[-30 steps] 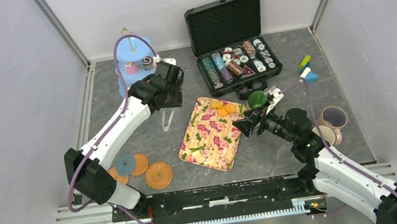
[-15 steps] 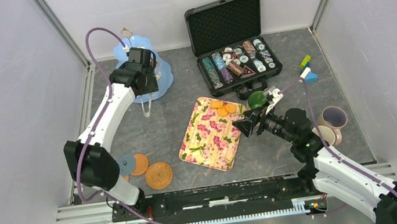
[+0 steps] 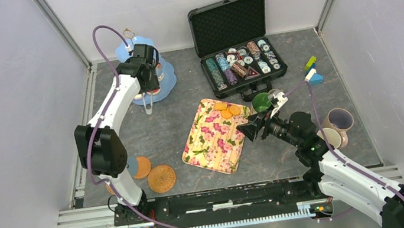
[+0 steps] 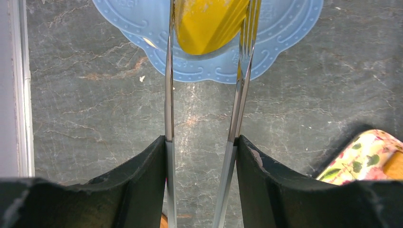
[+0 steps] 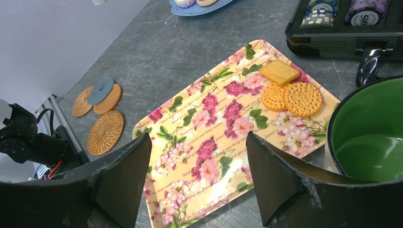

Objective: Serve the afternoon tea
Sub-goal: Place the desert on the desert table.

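While the left gripper (image 4: 202,142) is clamped shut on a pair of metal tongs (image 4: 168,95), the tong tips are pinching a yellow treat (image 4: 209,19) right over the blue stand (image 4: 290,28) at the far left. Can't tell exactly which treat it is. The right gripper (image 5: 197,137) is spread wide with nothing in it, hanging over the floral tray (image 5: 228,114). Three biscuits (image 5: 287,92) sit in the tray's far corner, with the green-lined mug (image 5: 366,137) just beside it. The coasters (image 5: 105,133) are off near the left arm's base.
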`<state>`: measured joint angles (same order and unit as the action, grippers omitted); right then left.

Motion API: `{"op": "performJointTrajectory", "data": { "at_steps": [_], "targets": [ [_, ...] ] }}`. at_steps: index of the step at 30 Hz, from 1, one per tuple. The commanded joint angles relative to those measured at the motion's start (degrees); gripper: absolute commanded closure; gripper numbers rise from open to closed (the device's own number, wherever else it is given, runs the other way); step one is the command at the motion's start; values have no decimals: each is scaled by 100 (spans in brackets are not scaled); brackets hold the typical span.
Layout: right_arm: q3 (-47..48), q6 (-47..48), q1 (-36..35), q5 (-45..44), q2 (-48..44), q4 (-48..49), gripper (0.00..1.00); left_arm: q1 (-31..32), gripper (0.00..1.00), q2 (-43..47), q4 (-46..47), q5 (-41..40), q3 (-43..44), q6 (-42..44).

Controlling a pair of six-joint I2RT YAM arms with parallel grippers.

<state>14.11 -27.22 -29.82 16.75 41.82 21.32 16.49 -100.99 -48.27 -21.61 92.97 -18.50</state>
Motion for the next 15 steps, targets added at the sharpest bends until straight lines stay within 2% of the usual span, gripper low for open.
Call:
{"op": "performJointTrajectory", "data": {
  "at_steps": [1,8,11,15],
  "targets": [
    [-65,-36,29,74,-29,305,20,-141,98,-73,274,-211,258,90],
    [-22,-28,29,109,-7,289,21,-345,97,-161,427,72,267,70],
    [-15,-24,29,111,8,277,21,-383,84,-159,424,174,300,84],
    [-3,-25,29,135,6,259,21,-383,72,-61,423,220,220,88]
  ]
}}
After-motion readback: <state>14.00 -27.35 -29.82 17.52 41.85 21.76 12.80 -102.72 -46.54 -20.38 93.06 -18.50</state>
